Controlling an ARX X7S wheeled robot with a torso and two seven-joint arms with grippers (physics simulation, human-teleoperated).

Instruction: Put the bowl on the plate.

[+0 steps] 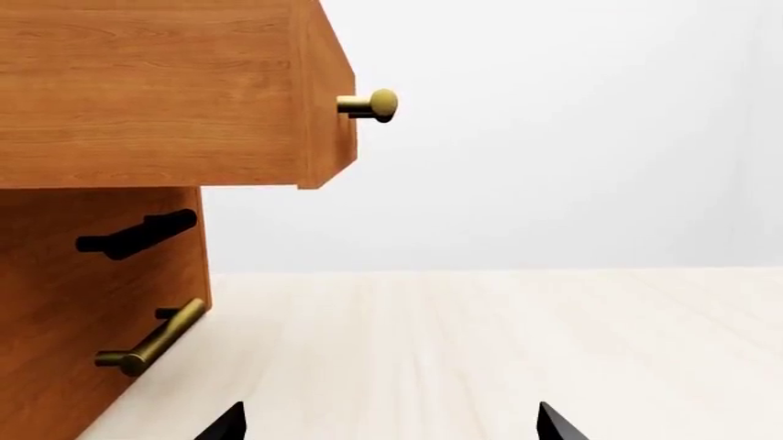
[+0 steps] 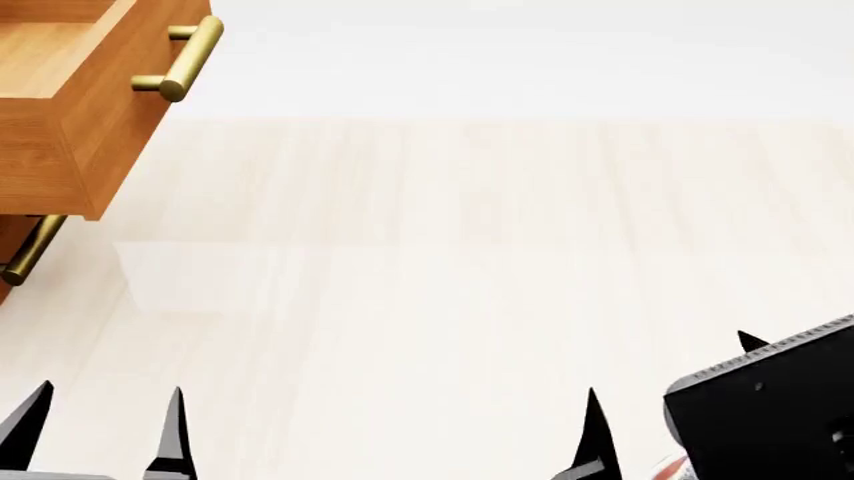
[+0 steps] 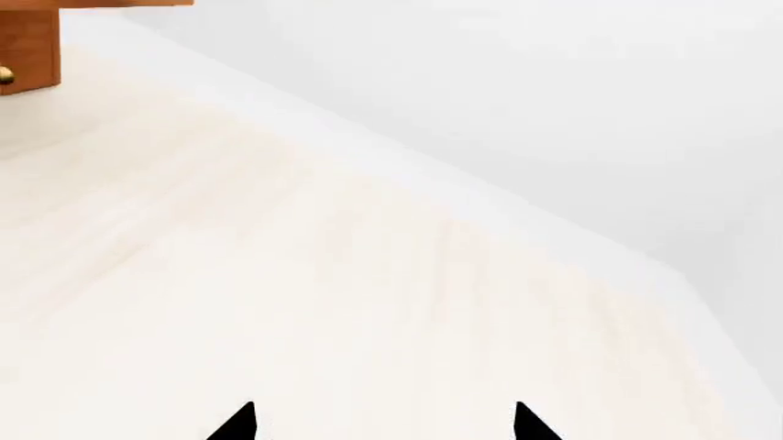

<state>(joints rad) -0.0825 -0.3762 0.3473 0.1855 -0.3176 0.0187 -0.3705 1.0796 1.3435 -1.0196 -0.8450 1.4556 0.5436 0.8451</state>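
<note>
Neither the bowl nor the plate shows in any view. In the head view my left gripper (image 2: pixel 104 430) stands open low at the left, over the bare pale tabletop (image 2: pixel 441 250). My right gripper (image 2: pixel 670 367) is open at the lower right, with one finger partly behind its black wrist block (image 2: pixel 774 410). A small red-and-white sliver (image 2: pixel 671 467) peeks out beside that block; I cannot tell what it is. The left wrist view shows the left gripper (image 1: pixel 391 422) spread wide with nothing between its tips. The right gripper (image 3: pixel 381 422) in the right wrist view looks the same.
A wooden cabinet (image 2: pixel 16 235) stands at the table's far left with its upper drawer (image 2: pixel 67 100) pulled out, brass bar handle (image 2: pixel 180 60) forward. The left wrist view shows that cabinet (image 1: pixel 98 302), a brass knob (image 1: pixel 373 104) and a black handle (image 1: pixel 135 234).
</note>
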